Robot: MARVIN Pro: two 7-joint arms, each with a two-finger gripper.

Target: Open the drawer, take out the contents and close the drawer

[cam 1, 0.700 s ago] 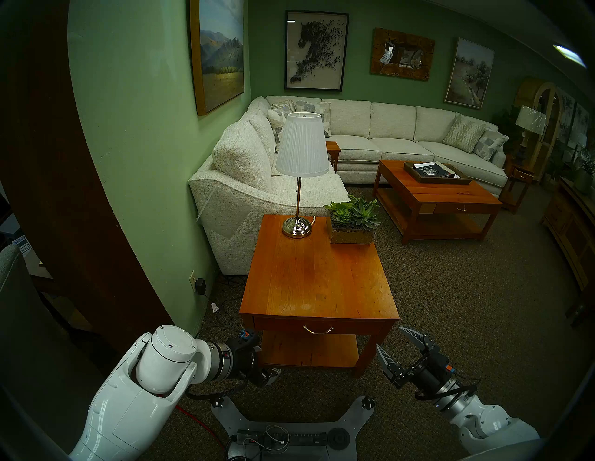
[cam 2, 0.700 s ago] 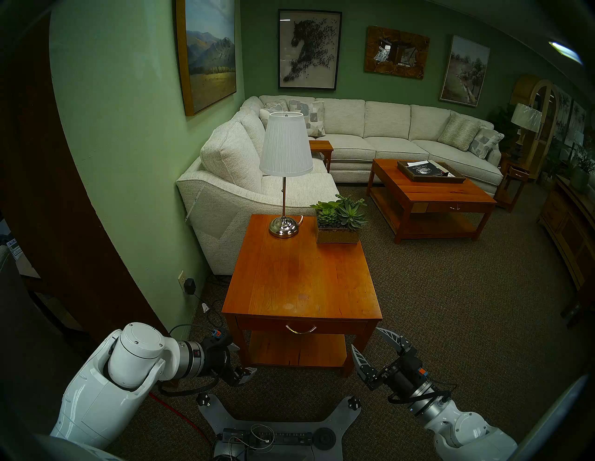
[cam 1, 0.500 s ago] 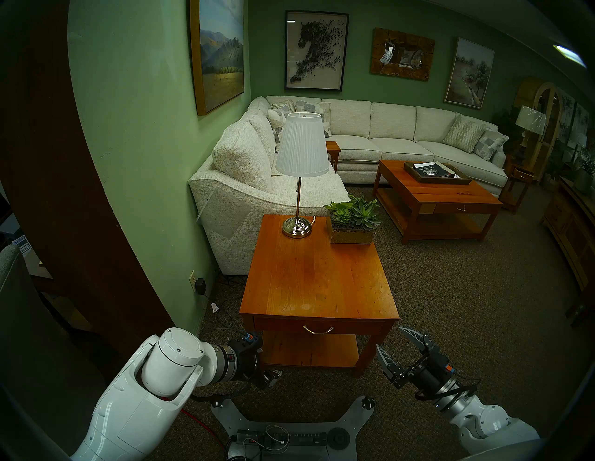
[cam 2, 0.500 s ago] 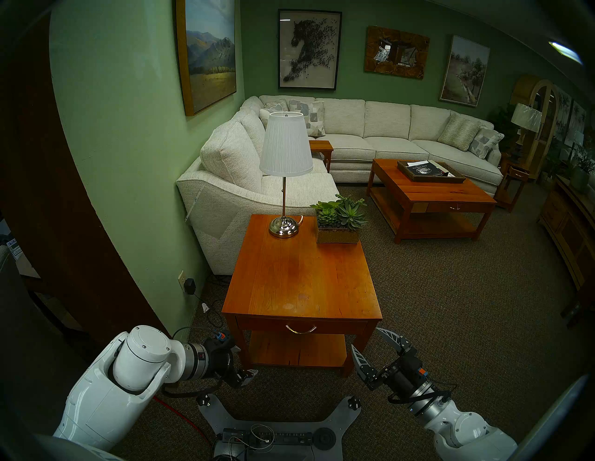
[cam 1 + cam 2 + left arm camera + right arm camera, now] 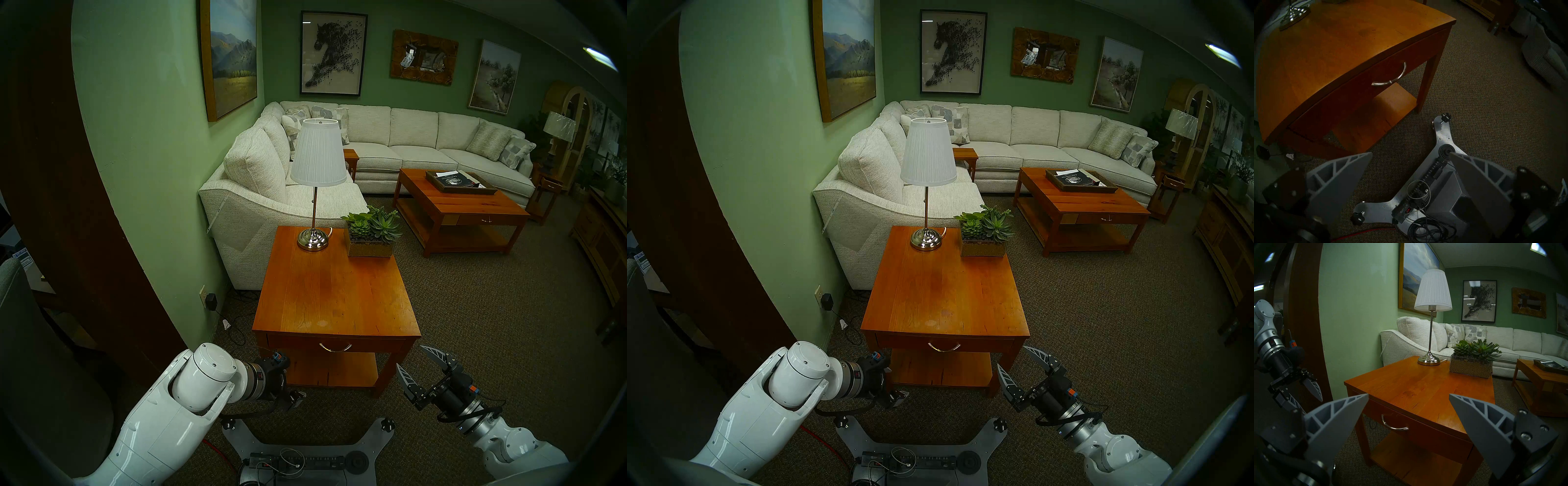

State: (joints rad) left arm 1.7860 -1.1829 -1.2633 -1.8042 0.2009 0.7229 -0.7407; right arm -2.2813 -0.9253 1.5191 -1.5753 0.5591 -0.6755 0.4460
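The left gripper (image 5: 1410, 171) has its grey fingers (image 5: 1342, 176) spread wide apart with nothing between them; through the gap only carpet and the robot's base plate (image 5: 1444, 135) show. It hangs low at the near left corner of the counter (image 5: 336, 292), angled downward and touching nothing. The right gripper (image 5: 419, 368) has its fingers equally wide and empty, held level off the near right corner, pointing toward the counter's front.

Between the two, on the near face of the counter, sits the drawer (image 5: 336, 344), fully shut and flush with the frame. Its curved silver handle (image 5: 335, 347) is centred on the front, bowed out from the wood so a gap lies behind it, as the right wrist view (image 5: 1395, 425) shows clearly. That bar is the place to take hold: rigid metal, smooth and likely a little slippery, so the fingers should close across its middle rather than near an end, where the curve could let them slide off. The drawer is wide and shallow solid wood; I judge it stiff and moderately heavy, needing a straight pull toward the robot to avoid binding.

The contents cannot be seen while the drawer is shut. Farther back on the counter stand a lamp (image 5: 317, 169) and a succulent planter (image 5: 371, 237), well clear of the front.
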